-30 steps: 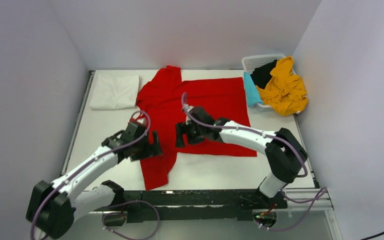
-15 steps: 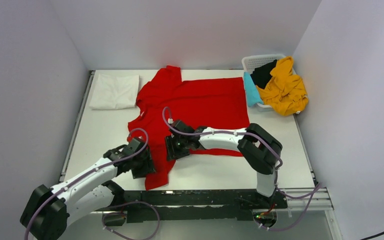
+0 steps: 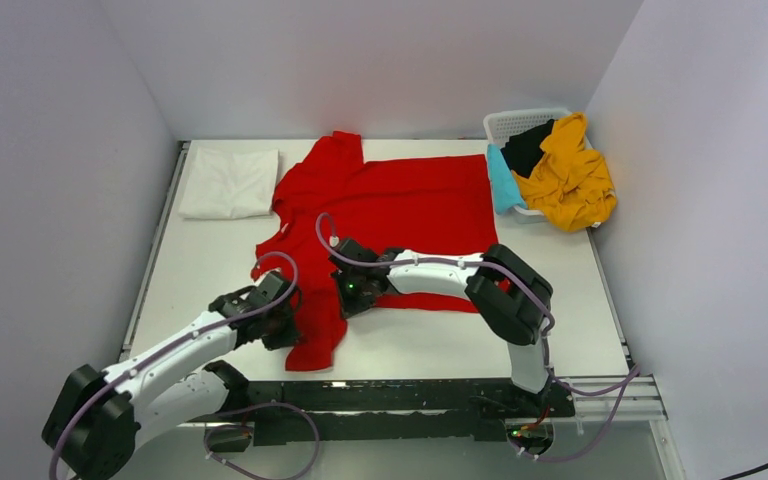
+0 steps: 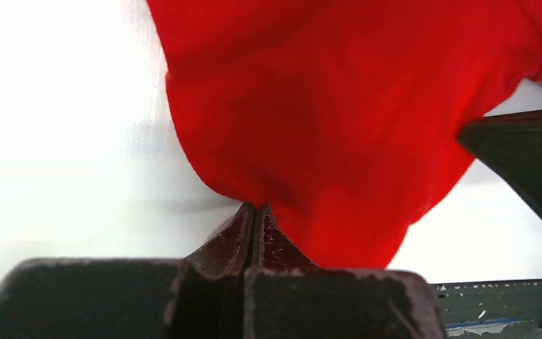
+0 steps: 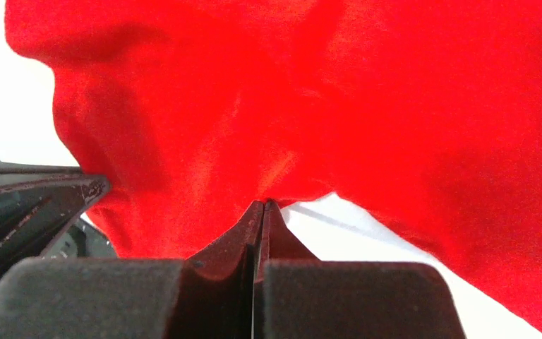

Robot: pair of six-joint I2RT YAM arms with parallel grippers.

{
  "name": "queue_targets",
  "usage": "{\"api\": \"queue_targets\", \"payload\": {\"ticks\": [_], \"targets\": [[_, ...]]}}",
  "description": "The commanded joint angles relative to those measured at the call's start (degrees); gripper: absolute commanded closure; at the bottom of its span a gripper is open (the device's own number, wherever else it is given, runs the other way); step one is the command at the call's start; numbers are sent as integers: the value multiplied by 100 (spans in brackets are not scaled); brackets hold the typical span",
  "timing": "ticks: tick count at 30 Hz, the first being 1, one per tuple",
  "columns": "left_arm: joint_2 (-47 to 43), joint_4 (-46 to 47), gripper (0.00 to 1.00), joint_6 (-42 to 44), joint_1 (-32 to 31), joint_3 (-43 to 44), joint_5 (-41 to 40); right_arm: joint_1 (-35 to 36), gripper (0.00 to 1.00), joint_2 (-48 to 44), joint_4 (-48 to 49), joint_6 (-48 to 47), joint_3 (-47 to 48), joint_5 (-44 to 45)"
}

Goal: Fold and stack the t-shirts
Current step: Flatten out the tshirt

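Now the red t-shirt (image 3: pixel 400 205) lies spread across the middle of the desk (image 3: pixel 210 255), with its near edge bunched. The left fingers (image 4: pixel 233 236) are pressed together on a fold of the red cloth at its near-left part. The right fingers (image 5: pixel 240 239) pinch the cloth just beside them. A folded white t-shirt (image 3: pixel 228 183) rests at the far left. The mustard-yellow t-shirt (image 3: pixel 570 180), teal t-shirt (image 3: pixel 501 178) and black t-shirt (image 3: pixel 528 147) sit in the white basket (image 3: pixel 520 122) at the far right.

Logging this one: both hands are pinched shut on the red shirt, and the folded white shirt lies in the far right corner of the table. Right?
Wrong side. The white shirt lies in the far left corner of the table, as the top external view shows. The left hand and right hand are indeed pinched shut on the red shirt.
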Motion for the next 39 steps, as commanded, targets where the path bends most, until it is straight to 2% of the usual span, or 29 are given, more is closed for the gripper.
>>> {"api": "queue_targets", "payload": {"ticks": [1, 9, 12, 15, 17, 18, 20, 22, 24, 25, 27, 29, 30, 31, 36, 39], "targets": [[-691, -586, 100, 183, -7, 395, -340, 19, 100, -344, -388, -757, 433, -801], [-1603, -1388, 100, 280, -9, 638, -396, -6, 100, -852, -2140, -1326, 927, -1436], [-1581, -1487, 100, 252, -9, 650, -505, -61, 100, -811, -2576, -1383, 1101, -1480], [-1339, -1281, 100, 243, -2, 576, -394, -180, 100, -567, -2610, -1335, 1192, -1413], [-1024, -1249, 100, 236, -9, 587, -326, -260, 92, -337, -2575, -1289, 1257, -1315], [-891, -1312, 95, 208, -7, 611, -370, -301, 91, -227, -2521, -1313, 1271, -1314], [-671, -1447, 77, 159, -2, 662, -492, -366, 88, -72, -2430, -1301, 1326, -1132], [-569, -1471, 52, 208, -3, 743, -513, -392, 66, -84, -2295, -1311, 1329, -900], [-627, -1473, 35, 256, -6, 862, -509, -393, 53, -303, -2153, -1403, 1206, -747], [-703, -1498, 24, 241, -6, 926, -560, -389, 42, -556, -2065, -1467, 1098, -666], [-878, -1528, 4, 259, -8, 1091, -724, -399, 31, -910, -1943, -1567, 817, -355], [-1038, -1334, 1, 406, 0, 1211, -910, -442, 17, -1455, -1828, -1570, 510, 202], [-1070, -1061, 1, 522, 4, 1231, -976, -507, 6, -1658, -1702, -1533, 329, 523], [-1022, -824, 1, 637, 10, 1261, -988, -604, 1, -1871, -1580, -1487, 137, 661], [27, 363, 1, 1044, 182, 1473, -879, -1732, 0, -2660, -577, -924, -1134, 576], [891, 1050, 1, 1307, 512, 1652, -514, -2405, 0, -2880, -51, -913, -1770, 1032]]}}
